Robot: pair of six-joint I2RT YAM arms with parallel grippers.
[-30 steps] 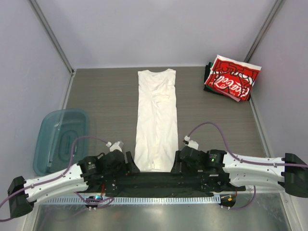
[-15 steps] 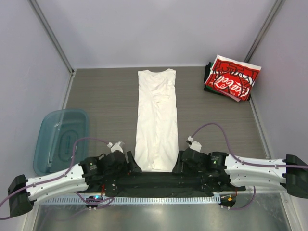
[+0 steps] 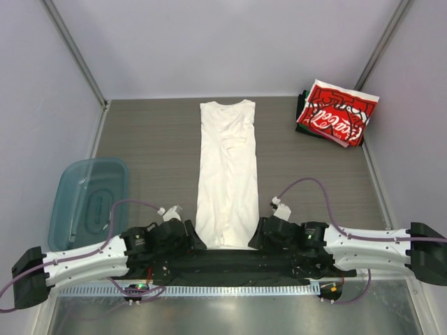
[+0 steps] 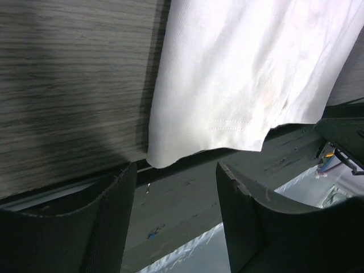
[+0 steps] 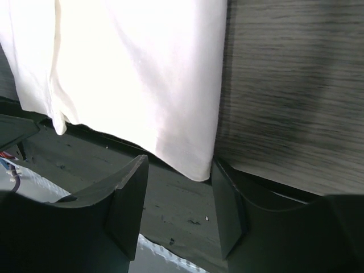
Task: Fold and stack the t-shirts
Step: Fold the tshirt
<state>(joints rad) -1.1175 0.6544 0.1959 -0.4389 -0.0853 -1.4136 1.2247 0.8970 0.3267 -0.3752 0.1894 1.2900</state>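
Note:
A plain white t-shirt [image 3: 227, 174] lies folded into a long narrow strip down the middle of the table, collar at the far end. Its near hem overhangs the black front bar. My left gripper [image 3: 193, 241] is open beside the hem's left corner [image 4: 162, 156]. My right gripper [image 3: 255, 240] is open, with the hem's right corner [image 5: 196, 162] just above the gap between its jaws. Neither holds cloth. A pile of folded shirts, the top one red with white script [image 3: 335, 115], sits at the far right corner.
A teal translucent plastic bin [image 3: 87, 202] sits on the table at its left edge. A black bar [image 3: 223, 264] runs along the near edge between the arm bases. Grey walls enclose the table on three sides.
Both grippers have moved slightly down and inward, closer to the white shirt's hem corners. The shirt has not moved.

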